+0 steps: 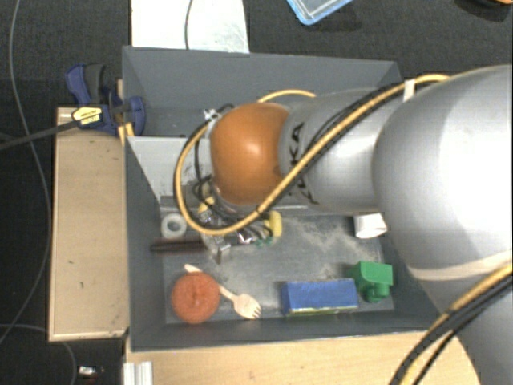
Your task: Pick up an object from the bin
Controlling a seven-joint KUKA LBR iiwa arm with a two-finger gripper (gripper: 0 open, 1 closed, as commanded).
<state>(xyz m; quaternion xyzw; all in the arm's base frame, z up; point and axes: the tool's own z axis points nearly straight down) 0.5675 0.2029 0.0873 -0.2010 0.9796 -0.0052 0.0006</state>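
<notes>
My gripper (220,250) hangs under the arm's orange cover, low over the bin floor at left of centre. Just to its left a dark brown stick (178,245) lies flat, with a small grey-white ring (173,227) behind it. A yellow piece (275,224) sits close on the gripper's right. In front of the gripper lie a round orange-red scrubby ball (195,297) and a pale wooden fork (234,297), whose prongs point right. Nothing shows as held.
A blue rectangular block (319,295) lies along the front wall. Right of it stands a green toy piece (373,279), and a white object (369,227) rests by the right wall. The big silver arm covers the bin's right and back.
</notes>
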